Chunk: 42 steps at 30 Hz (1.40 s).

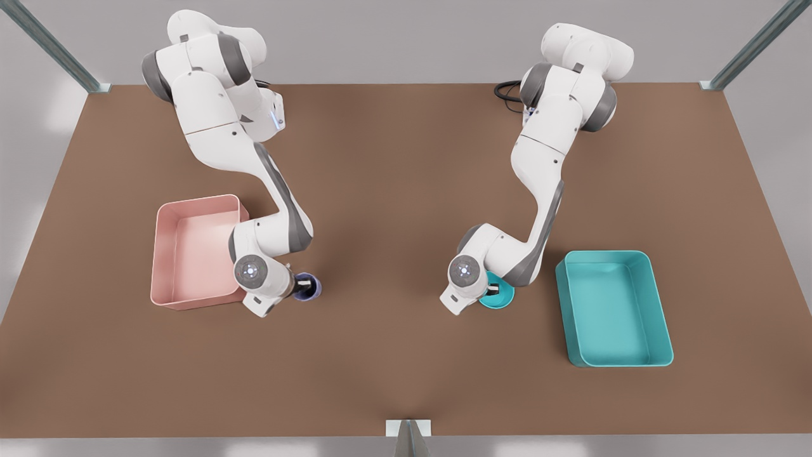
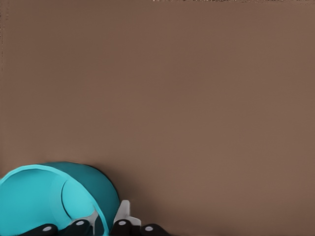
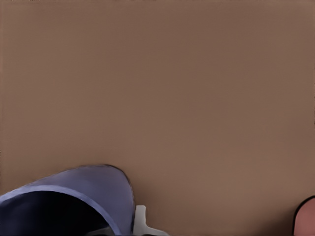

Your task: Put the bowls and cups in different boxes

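The teal bowl (image 1: 501, 297) rests on the table just left of the teal box (image 1: 602, 254) in the front view. My left gripper (image 1: 491, 292) is shut on the bowl's rim; in the left wrist view the bowl (image 2: 44, 196) has its wall pinched between the fingertips (image 2: 123, 210). The lavender cup (image 1: 309, 287) stands close beside the pale pink box (image 1: 196, 202), at its near right corner. My right gripper (image 1: 303, 287) is shut on the cup's rim. In the right wrist view one finger (image 3: 141, 219) presses the outside of the cup (image 3: 83, 187), and the inner finger is hidden.
Both boxes hold nothing. A corner of the pink box (image 3: 307, 216) shows in the right wrist view. Bare brown table (image 1: 393, 254) lies between the two arms and toward the near edge. A black cable (image 1: 505, 92) lies at the far edge.
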Motion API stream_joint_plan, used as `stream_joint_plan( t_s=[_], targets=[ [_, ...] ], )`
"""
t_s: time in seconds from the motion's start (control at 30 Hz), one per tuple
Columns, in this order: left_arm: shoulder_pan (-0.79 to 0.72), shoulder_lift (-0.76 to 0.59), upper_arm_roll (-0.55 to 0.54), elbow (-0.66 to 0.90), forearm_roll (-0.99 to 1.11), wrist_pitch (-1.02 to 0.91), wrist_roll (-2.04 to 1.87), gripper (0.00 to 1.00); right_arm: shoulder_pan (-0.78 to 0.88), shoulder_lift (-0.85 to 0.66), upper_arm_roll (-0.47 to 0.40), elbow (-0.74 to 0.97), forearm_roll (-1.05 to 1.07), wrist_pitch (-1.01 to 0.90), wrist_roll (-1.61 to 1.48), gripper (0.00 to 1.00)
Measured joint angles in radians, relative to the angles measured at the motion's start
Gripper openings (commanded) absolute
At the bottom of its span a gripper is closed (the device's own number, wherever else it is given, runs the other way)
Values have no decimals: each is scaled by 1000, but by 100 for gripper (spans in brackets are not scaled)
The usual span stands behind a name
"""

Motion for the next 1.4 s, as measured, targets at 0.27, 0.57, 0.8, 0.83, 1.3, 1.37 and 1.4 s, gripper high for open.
stream_joint_plan(
  t_s=[0.27, 0.57, 0.8, 0.83, 1.3, 1.37, 1.4],
  targets=[
    [41, -88, 4, 31, 5, -79, -35, 21, -125, -378, -7, -51, -47, -239, -32, 21],
    [320, -187, 0, 107, 40, -273, -47, 21, -465, -415, -9, -310, -144, -233, -243, 21],
    [446, -138, -1, 72, 45, -248, -24, 21, -470, -344, -7, -406, -135, -30, -360, 21],
    [448, -125, -2, 68, 44, -241, -20, 21, -470, -335, -6, -407, -134, -10, -373, 21],
    [481, -32, -20, 69, 36, -135, 26, 100, -464, -269, 4, -397, -135, 99, -462, 100],
    [485, -107, -55, 82, 24, -168, 34, 100, -463, -301, 4, -397, -129, 84, -470, 100],
    [488, -153, -84, 99, 20, -198, 40, 100, -462, -322, 4, -396, -124, 70, -476, 100]
  ],
)
